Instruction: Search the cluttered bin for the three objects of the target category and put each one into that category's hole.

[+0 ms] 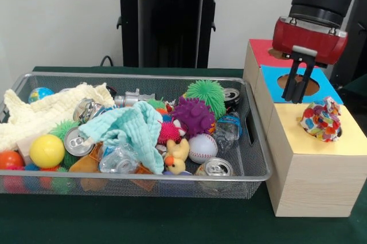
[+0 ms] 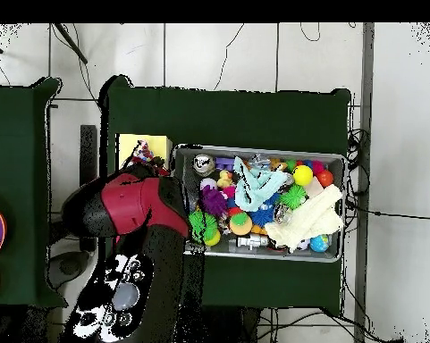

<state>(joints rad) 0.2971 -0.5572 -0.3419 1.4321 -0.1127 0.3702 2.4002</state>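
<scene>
The wire mesh bin [image 1: 255, 141] is full of clutter. The cream-yellow knitted cloth [image 1: 34, 115] lies at its left end; in the overhead view [image 2: 312, 219] it is at the bin's [image 2: 254, 149] right end. One confetti cloth [image 1: 321, 119] sits bunched over the hole in the yellow-topped wooden box [image 1: 298, 138], also seen from overhead [image 2: 143, 154]. No other confetti cloth shows. My gripper [image 1: 299, 86] hangs closed and empty over the yellow top's bin-side edge, up and left of that cloth, not touching it. In the overhead view my arm [image 2: 129, 201] hides it.
A blue-topped hole [image 1: 275, 78] and a red-topped one [image 1: 261, 52] lie behind the yellow one. The bin holds a pale teal cloth [image 1: 129, 126], spiky balls [image 1: 195, 115], cans [image 1: 217, 168], a baseball [image 1: 202, 148] and a rubber duck [image 1: 178, 155]. The pedestal [image 1: 169, 20] stands behind.
</scene>
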